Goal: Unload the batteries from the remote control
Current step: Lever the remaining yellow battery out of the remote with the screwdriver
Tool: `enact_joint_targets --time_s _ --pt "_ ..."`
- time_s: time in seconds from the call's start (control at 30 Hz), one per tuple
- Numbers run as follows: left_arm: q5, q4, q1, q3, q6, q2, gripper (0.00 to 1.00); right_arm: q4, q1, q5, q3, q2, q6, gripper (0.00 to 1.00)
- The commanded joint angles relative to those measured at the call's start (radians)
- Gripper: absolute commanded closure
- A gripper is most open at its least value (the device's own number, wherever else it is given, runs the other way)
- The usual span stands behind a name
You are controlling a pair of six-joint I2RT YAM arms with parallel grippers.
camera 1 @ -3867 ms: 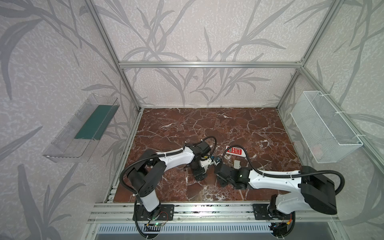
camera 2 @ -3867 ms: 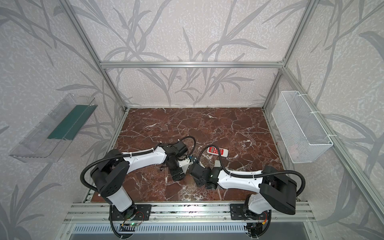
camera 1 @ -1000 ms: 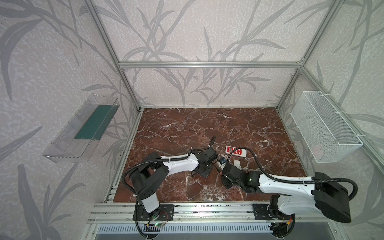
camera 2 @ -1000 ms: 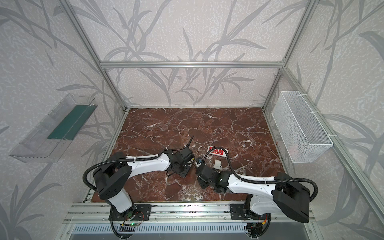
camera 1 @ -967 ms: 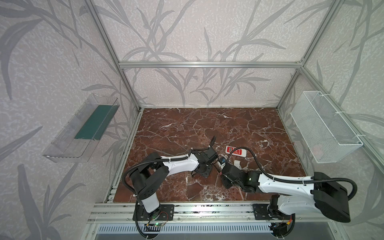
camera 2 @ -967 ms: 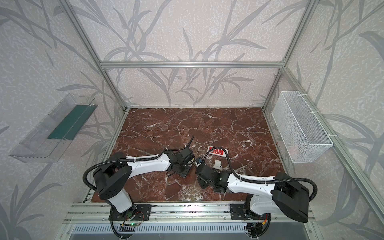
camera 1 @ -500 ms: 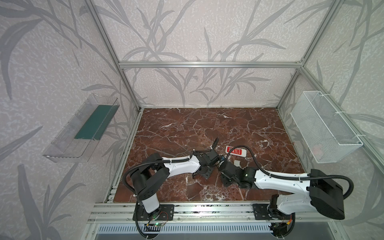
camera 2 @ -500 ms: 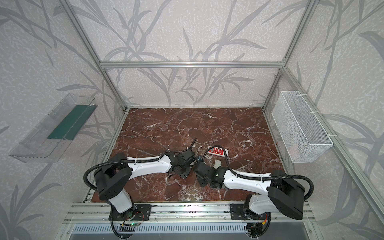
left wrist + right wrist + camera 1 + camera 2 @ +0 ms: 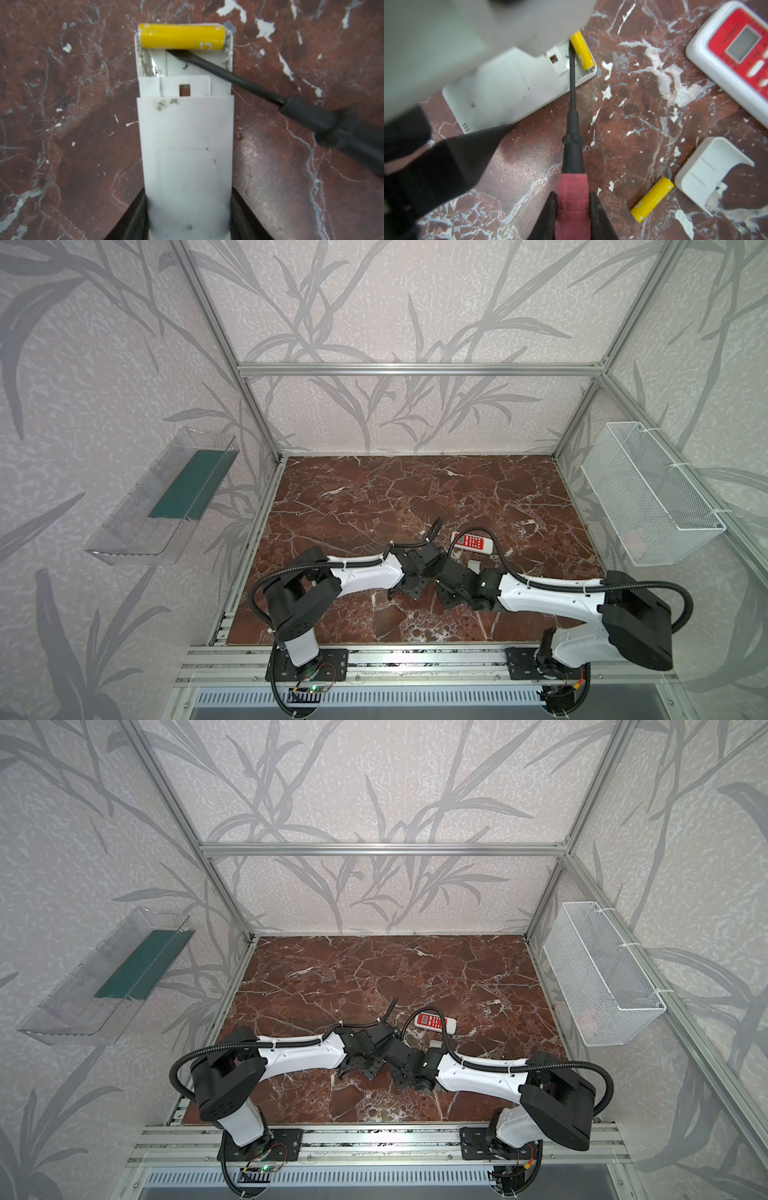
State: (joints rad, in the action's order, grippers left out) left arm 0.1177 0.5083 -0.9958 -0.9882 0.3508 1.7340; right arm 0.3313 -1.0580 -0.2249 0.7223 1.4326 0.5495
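Near the front middle of the table (image 9: pixel 374 497), in both top views, the left arm (image 9: pixel 361 574) and right arm (image 9: pixel 482 1073) are seen meeting wrist to wrist. What is held is hidden under them. A red remote (image 9: pixel 472 542) is lying face up just behind the wrists, with a white cover (image 9: pixel 473 564) near it, not touching.

Left wrist view: a white remote (image 9: pixel 185 145) is clamped back-up in the left gripper (image 9: pixel 187 207), with one black finger (image 9: pixel 133 218) pressed on each long side. Its compartment is uncovered at the far end. A seated battery (image 9: pixel 182 38), yellow, is lying crosswise in the end slot. The flat tip of a screwdriver (image 9: pixel 228 76) is set against that battery's side.

Right wrist view: the screwdriver's pink-red handle is pinched by the right gripper (image 9: pixel 572 207), jaws closed on it. The dark shaft is reaching into the compartment beside the seated battery. A loose battery (image 9: pixel 652 199), yellow, is lying flat on the marble just beside the cover, well apart from the white remote. The red remote is seen beyond the cover.
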Motion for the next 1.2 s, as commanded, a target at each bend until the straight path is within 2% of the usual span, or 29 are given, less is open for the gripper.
enact_joint_targets --time_s 0.0,0.47,0.7,1.17 --pt "-0.105 0.003 -0.034 0.045 -0.033 0.085 0.68 -0.058 0.003 0.009 -0.008 0.023 0.015 1.0" --pt "-0.111 0.037 -0.032 0.021 -0.022 0.091 0.67 -0.105 0.003 -0.008 -0.107 -0.063 0.035 1.0" --pt "-0.108 0.093 -0.032 -0.017 -0.049 0.116 0.67 -0.208 0.003 -0.032 -0.184 -0.156 0.035 1.0" --pt "-0.057 0.18 -0.03 -0.062 -0.066 0.117 0.67 -0.172 0.018 -0.057 -0.246 -0.261 0.044 1.0"
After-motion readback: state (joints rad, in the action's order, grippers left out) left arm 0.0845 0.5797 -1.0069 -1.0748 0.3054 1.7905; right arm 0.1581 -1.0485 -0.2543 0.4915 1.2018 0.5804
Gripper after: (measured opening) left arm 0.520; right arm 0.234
